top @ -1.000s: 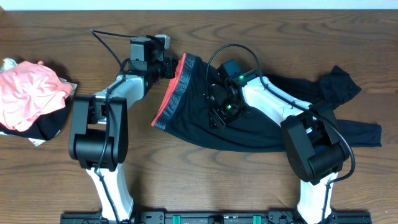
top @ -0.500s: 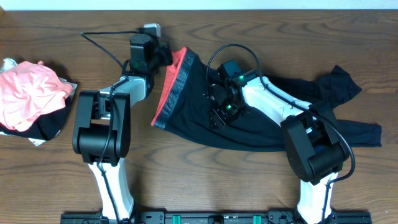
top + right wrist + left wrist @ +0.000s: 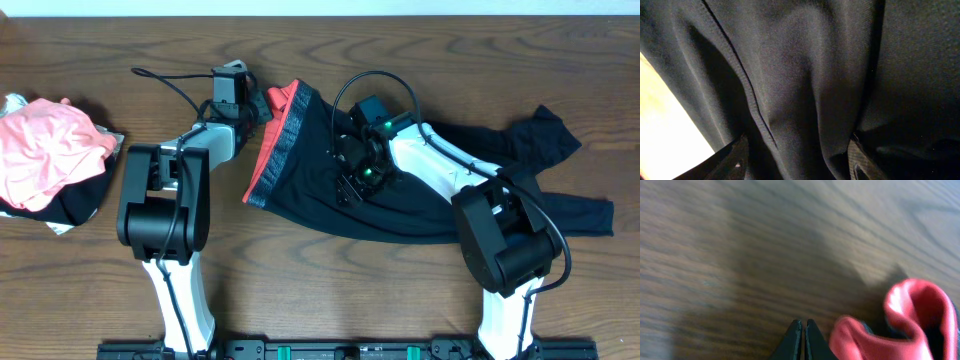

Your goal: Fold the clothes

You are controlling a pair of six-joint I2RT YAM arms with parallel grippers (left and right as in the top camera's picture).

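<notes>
Black trousers (image 3: 420, 190) with a red and grey waistband (image 3: 272, 150) lie spread across the middle of the table. My left gripper (image 3: 260, 106) is at the waistband's far end. In the left wrist view its jaws (image 3: 804, 332) are shut with nothing between them, low over bare wood, and the curled red waistband (image 3: 920, 315) lies just to their right. My right gripper (image 3: 350, 183) is pressed down on the trousers near the waist. In the right wrist view its fingers (image 3: 795, 160) are open, with a ridge of black fabric (image 3: 805, 75) between them.
A pile of pink and black clothes (image 3: 45, 150) sits at the left edge of the table. The trouser legs (image 3: 560, 210) trail off to the right. Bare wooden table (image 3: 320, 290) lies in front of the trousers.
My left gripper has shifted left and turned at the waistband's far end, and the red end of the waistband has curled up there. The right arm has not moved.
</notes>
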